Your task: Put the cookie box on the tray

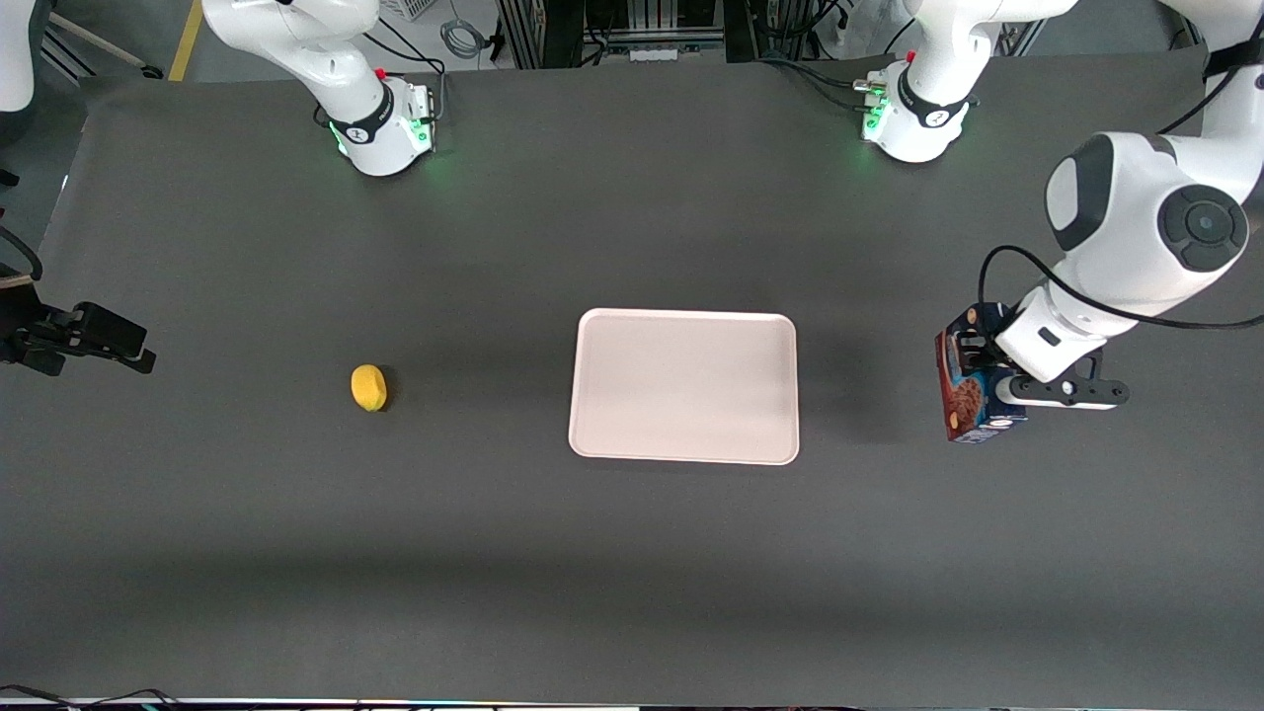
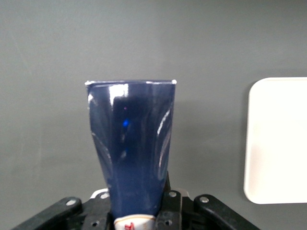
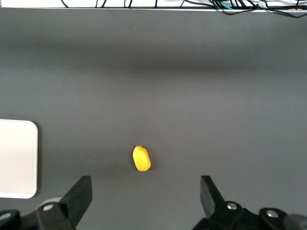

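Observation:
The cookie box, a dark navy carton with a brown cookie picture on one face, is held in my left gripper toward the working arm's end of the table. It is beside the tray and clear of it, with a strip of dark table between them. In the left wrist view the gripper is shut on the box, whose glossy blue wall is pinched in between the fingers. The pale pinkish-white tray lies flat and bare beside it.
A small yellow rounded lump lies on the dark table toward the parked arm's end, also seen as the yellow lump with the tray's edge near it. Both arm bases stand at the table's back edge.

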`<state>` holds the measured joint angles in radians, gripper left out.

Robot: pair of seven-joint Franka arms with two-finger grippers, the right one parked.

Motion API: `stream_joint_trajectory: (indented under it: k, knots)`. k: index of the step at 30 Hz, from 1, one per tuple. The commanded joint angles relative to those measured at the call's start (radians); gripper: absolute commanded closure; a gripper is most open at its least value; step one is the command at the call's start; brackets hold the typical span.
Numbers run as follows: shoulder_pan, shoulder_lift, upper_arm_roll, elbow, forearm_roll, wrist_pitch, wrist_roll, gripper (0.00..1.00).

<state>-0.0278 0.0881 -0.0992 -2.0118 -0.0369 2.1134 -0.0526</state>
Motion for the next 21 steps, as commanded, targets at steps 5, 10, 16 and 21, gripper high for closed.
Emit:
stream_joint_trajectory:
  k: [5,10,16,21]
  knots:
    - [-0.086,-0.004,-0.02,0.12,-0.011,-0.125,-0.174,0.67]
    - [-0.11,0.01,-0.085,0.133,-0.011,-0.128,-0.317,0.67]
    - [-0.112,0.048,-0.189,0.157,-0.011,-0.113,-0.498,0.66]
    - [-0.133,0.081,-0.218,0.171,-0.005,-0.107,-0.524,0.66]
